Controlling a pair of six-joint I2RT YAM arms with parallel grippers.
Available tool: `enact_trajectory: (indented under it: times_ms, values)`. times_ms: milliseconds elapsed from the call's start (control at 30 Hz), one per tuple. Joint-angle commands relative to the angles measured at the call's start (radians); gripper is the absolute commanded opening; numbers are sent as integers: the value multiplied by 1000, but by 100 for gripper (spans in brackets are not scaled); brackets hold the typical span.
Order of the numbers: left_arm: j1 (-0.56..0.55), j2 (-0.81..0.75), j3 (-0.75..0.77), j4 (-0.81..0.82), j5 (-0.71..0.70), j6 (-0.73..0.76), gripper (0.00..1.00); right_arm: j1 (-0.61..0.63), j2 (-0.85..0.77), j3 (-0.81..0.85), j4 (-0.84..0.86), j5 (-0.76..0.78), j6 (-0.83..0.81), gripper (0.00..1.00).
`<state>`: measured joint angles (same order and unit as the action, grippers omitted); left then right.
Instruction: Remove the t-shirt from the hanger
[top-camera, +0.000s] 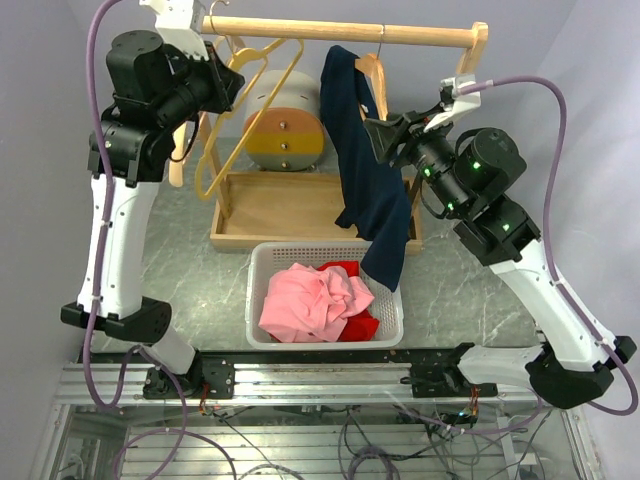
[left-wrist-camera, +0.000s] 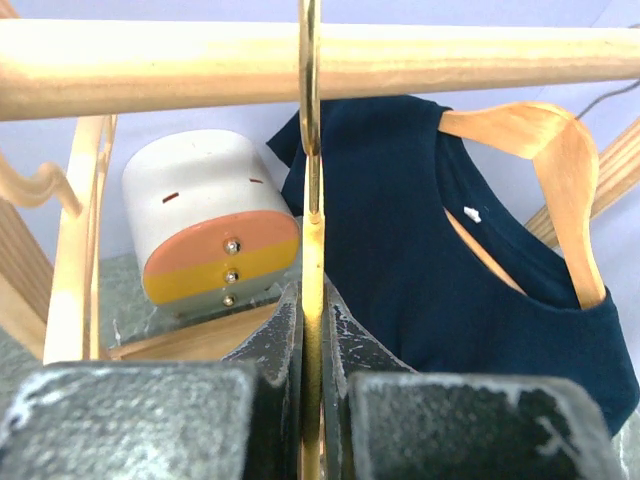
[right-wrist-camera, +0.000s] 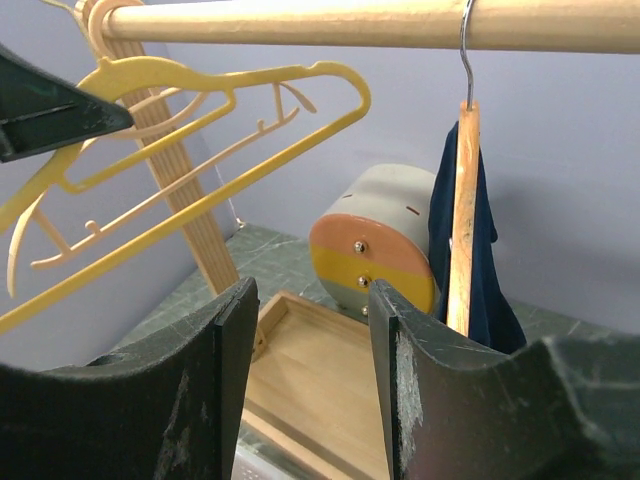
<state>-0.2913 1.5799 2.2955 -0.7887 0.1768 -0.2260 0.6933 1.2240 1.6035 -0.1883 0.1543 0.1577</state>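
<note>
The dark blue t-shirt (top-camera: 368, 180) hangs on the wooden hanger (left-wrist-camera: 560, 150) on the wooden bar (top-camera: 330, 32), and its bottom end hangs down over the edge of the white basket (top-camera: 262, 265). The left gripper (left-wrist-camera: 312, 310) has its jaws pressed tight on a thin yellow hanger (left-wrist-camera: 311, 150). The right gripper (right-wrist-camera: 310, 300) is near the t-shirt, with its jaws partly open and nothing between them.

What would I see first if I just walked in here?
The dark blue t-shirt dangling from the wooden rail, right in the middle. Below it sits a white basket with a bright pink cloth inside. On the left, the left tool pinches a yellow hanger.
</note>
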Motion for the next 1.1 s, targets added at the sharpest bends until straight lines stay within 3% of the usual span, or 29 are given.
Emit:
enact_trajectory:
  times_ms: [0, 233, 567, 600, 767, 867, 967, 1067]
  values:
    - [3, 67, 36, 89, -42, -30, 7, 8, -27, -33, -14, 12, 17, 48]
    - [3, 148, 91, 117, -78, -40, 7, 8, -54, -57, -43, 17, 36, 48]
    - [3, 159, -1, 136, -124, -39, 8, 11, -82, -47, -109, 97, 31, 48]
    - [3, 147, -20, 150, -118, -47, 12, 11, -80, -39, -124, 135, 30, 48]
    - [3, 87, -65, 160, -101, -63, 56, 11, -41, 21, -241, 380, 62, 47]
    - [4, 40, -83, 173, -85, -67, 68, 11, 4, 67, -311, 509, 83, 44]
    - [3, -5, -93, 173, -84, -63, 74, 8, 25, 62, -295, 549, 72, 41]
    - [3, -50, -112, 172, -72, -68, 88, 4, 57, 71, -274, 580, 50, 40]
